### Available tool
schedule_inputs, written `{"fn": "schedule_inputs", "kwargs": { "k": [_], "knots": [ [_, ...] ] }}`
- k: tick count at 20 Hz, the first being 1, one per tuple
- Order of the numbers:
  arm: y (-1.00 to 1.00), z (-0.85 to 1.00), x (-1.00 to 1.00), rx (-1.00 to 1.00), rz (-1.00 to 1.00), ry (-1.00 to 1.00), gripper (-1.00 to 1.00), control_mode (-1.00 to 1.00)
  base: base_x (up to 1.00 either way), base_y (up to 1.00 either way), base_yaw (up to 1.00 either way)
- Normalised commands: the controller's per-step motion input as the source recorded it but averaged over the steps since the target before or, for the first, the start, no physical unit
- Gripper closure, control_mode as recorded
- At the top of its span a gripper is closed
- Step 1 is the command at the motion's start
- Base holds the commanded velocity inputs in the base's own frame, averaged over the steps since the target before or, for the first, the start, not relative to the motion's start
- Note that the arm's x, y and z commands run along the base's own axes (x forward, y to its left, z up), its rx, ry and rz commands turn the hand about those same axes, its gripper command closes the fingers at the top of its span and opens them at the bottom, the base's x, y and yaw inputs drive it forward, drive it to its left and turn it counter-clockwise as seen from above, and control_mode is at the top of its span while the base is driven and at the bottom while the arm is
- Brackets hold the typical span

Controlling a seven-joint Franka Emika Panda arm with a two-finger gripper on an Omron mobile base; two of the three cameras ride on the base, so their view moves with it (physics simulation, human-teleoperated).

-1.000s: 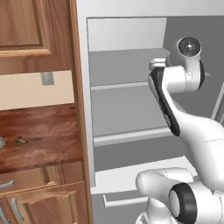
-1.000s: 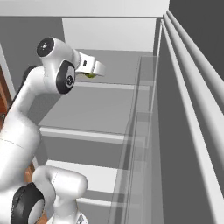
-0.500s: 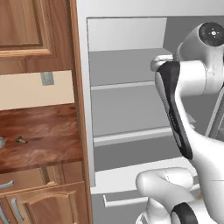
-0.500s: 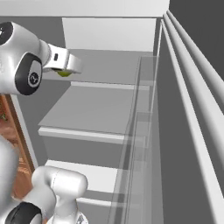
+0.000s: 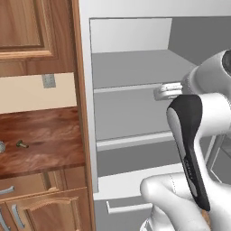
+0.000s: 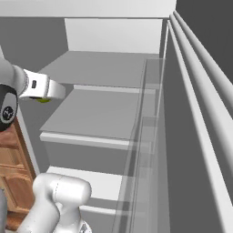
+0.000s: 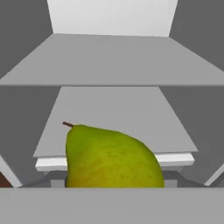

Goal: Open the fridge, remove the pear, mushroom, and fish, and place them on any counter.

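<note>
The fridge (image 5: 131, 85) stands open, its grey-white shelves bare. My gripper (image 6: 45, 96) hangs in front of the shelves at the middle of the fridge's width, shut on the yellow-green pear (image 7: 109, 157), whose brown stem points up and left in the hand view. A sliver of the pear (image 6: 43, 99) shows under the hand in the right base view. On the dark reddish counter (image 5: 49, 135) left of the fridge lies a tiny brown mushroom (image 5: 21, 144). Beside it, at the picture's edge, is a grey thing (image 5: 1, 146) that looks like the fish.
Wooden wall cabinets (image 5: 31, 36) hang above the counter, and lower cabinets (image 5: 45, 203) with silver handles sit below it. The open fridge door (image 6: 195, 136) with its rails runs along the right. My own arm (image 5: 189, 149) blocks the fridge's lower right.
The gripper has carried the pear back and lower, out from over the shelves toward my base. The arm's upper links have swung right and nearer the left camera.
</note>
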Motion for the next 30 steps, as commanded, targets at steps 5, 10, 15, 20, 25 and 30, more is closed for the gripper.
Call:
{"fn": "schedule_inputs", "kwargs": {
  "k": [5,10,15,20,25,30],
  "knots": [
    [0.01,0.0,-0.32,0.01,0.03,0.0,1.0,-1.0,0.0,0.0,0.0],
    [0.0,0.0,0.0,0.0,0.0,0.0,1.0,-1.0,0.0,0.0,0.0],
    [0.0,0.0,-0.01,0.0,0.0,0.0,1.0,-1.0,0.0,0.0,0.0],
    [0.03,0.0,-0.05,0.0,0.0,0.0,1.0,1.0,-0.32,0.5,0.03],
    [0.0,0.0,0.0,0.0,0.0,0.0,1.0,1.0,-0.37,0.99,0.11],
    [0.0,0.0,0.0,0.0,0.0,0.0,1.0,1.0,-0.04,1.0,0.11]
  ]
}}
